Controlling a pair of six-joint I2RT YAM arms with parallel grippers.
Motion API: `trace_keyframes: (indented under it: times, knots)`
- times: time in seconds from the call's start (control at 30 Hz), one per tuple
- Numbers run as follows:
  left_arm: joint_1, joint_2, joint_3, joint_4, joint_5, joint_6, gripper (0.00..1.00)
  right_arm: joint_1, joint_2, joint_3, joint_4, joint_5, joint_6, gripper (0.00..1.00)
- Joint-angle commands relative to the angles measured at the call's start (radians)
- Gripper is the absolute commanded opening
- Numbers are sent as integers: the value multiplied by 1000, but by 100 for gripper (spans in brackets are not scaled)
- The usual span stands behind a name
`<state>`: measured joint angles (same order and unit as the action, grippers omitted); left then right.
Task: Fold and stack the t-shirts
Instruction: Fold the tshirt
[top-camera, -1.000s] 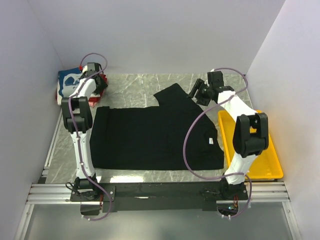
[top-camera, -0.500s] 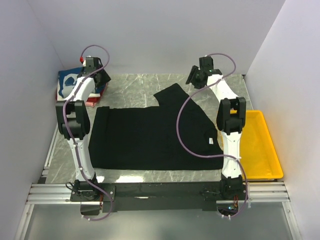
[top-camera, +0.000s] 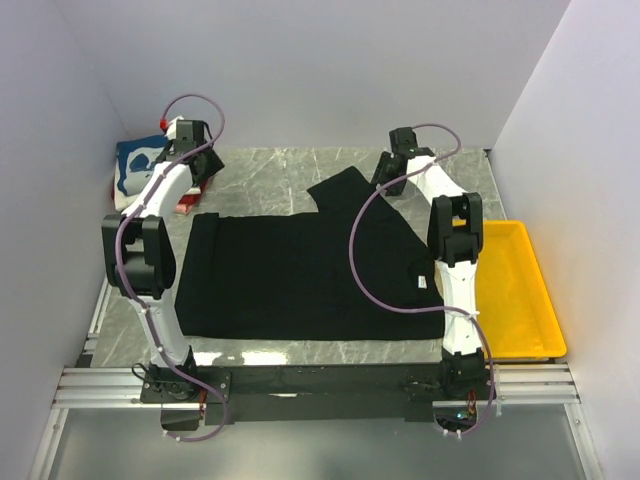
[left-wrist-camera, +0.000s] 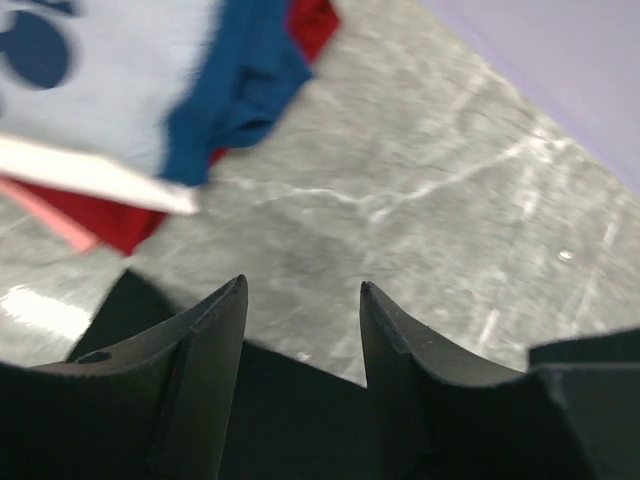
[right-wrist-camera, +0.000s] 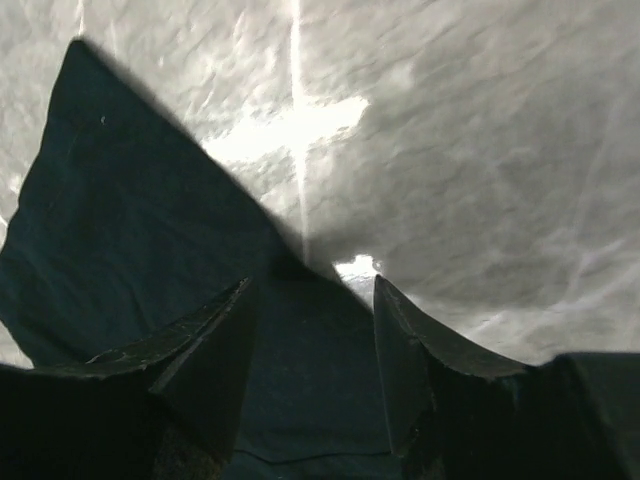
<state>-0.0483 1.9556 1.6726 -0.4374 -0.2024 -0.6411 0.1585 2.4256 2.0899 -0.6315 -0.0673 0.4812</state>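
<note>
A large black t-shirt (top-camera: 300, 270) lies spread across the marble table, one sleeve (top-camera: 343, 186) pointing toward the back. At the back left sits a pile of folded t-shirts (top-camera: 135, 165): a blue one (left-wrist-camera: 240, 90) with a white print on top, a white edge (left-wrist-camera: 90, 175) and a red one (left-wrist-camera: 110, 215) beneath. My left gripper (top-camera: 197, 168) (left-wrist-camera: 302, 288) hovers open between that pile and the black shirt's back left corner (left-wrist-camera: 300, 400). My right gripper (top-camera: 385, 180) (right-wrist-camera: 312, 282) stands open at the sleeve's right edge, with black cloth (right-wrist-camera: 130, 220) lying between its fingers.
A yellow plastic tray (top-camera: 510, 290) lies at the right edge of the table beside the right arm. White walls close in the table at the back and both sides. Bare marble (top-camera: 270, 170) shows between the two grippers.
The right gripper swung left and came down onto the sleeve's edge, its jaws narrowing. The left gripper shifted slightly from over the pile toward the black shirt's corner.
</note>
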Motion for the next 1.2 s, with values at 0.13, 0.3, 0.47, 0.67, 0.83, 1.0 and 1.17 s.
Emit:
trace_keyframes:
  times: [0.13,0.3,0.47,0.67,0.83,1.0,1.17]
  knots:
    - [7,-107,-73,-41,-166,-75,53,56,13,30,-20,15,-4,53]
    - [8,-126,-117,-52,-213,-95,53,59,15,22,-14,17,5,41]
    - [10,-130,-135,-69,-244,-104,52,56,18,42,-28,46,2,28]
    - [10,-146,-192,-47,-250,-129,52,39,7,50,-40,38,-7,30]
    - [10,-138,-201,-47,-241,-123,51,38,-56,18,6,86,-35,49]
    - [10,-144,-215,-38,-235,-114,51,36,41,182,-89,126,-56,49]
    - [10,-149,-226,-40,-236,-115,51,38,72,182,-89,110,-50,47]
